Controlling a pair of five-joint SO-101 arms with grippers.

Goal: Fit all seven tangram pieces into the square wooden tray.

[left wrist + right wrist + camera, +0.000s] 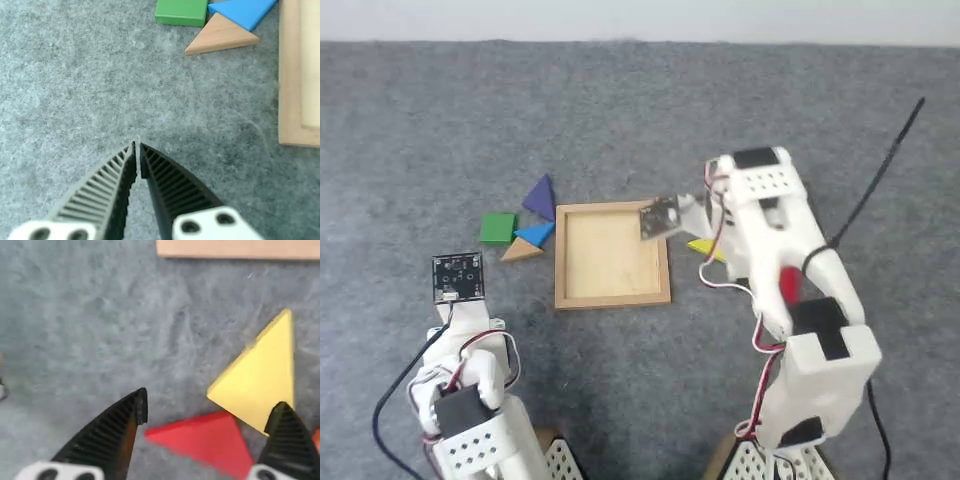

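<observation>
The square wooden tray (610,297) lies mid-table with nothing in it. To its left lie a purple triangle (540,195), a green square (498,228), a blue triangle (535,233) and a tan triangle (520,250). A yellow triangle (705,248) lies just right of the tray. My right gripper (210,409) is open low over the carpet, with the yellow triangle (262,375) and a red triangle (205,437) between its fingers. My left gripper (138,150) is shut on nothing, short of the tan triangle (220,37), green square (181,11) and blue triangle (240,11).
Grey carpet covers the table. The tray's left rim (295,75) runs beside the left gripper's path, and its right rim (240,247) lies beyond the right gripper. The right arm's white body (790,260) hides the carpet right of the tray.
</observation>
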